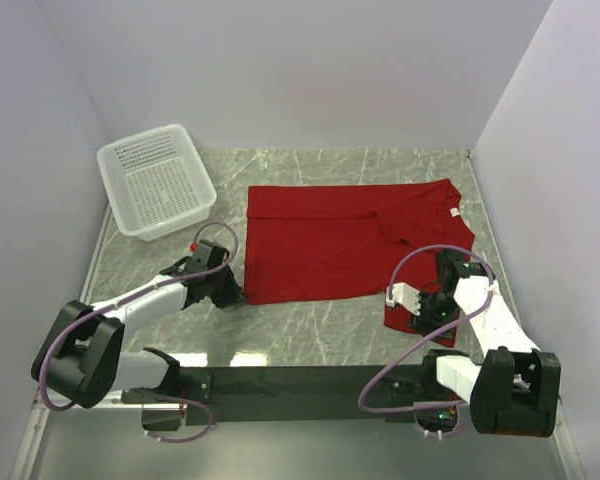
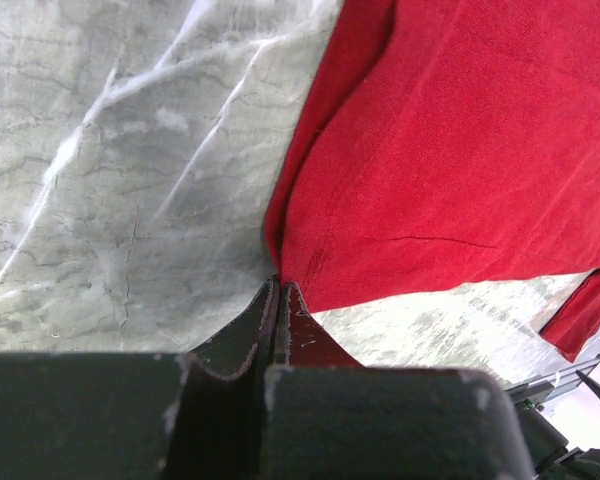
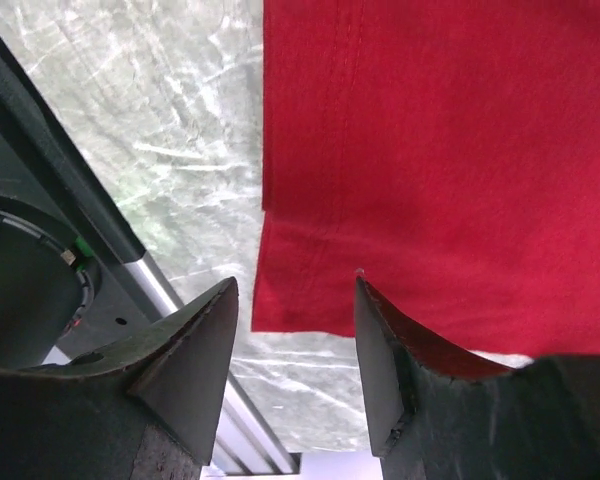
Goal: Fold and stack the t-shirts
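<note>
T-shirt (image 1: 320, 240) lying flat, no fold yet, nothing stacked; left gripper (image 2: 278, 300) clamped on near-left corner, right gripper (image 3: 295, 290) part open above near-right edge, holding nothing.

The left gripper (image 2: 278, 292) pinches the red t-shirt (image 2: 450, 150) corner on the table (image 2: 110, 200).

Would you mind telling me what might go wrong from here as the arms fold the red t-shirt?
1. The left gripper seems to pinch only the very corner of the t-shirt; it may slip out on lifting.
2. The right gripper is open, straddling a fabric edge, so it might close on little cloth, leaving an uneven fold.
</note>
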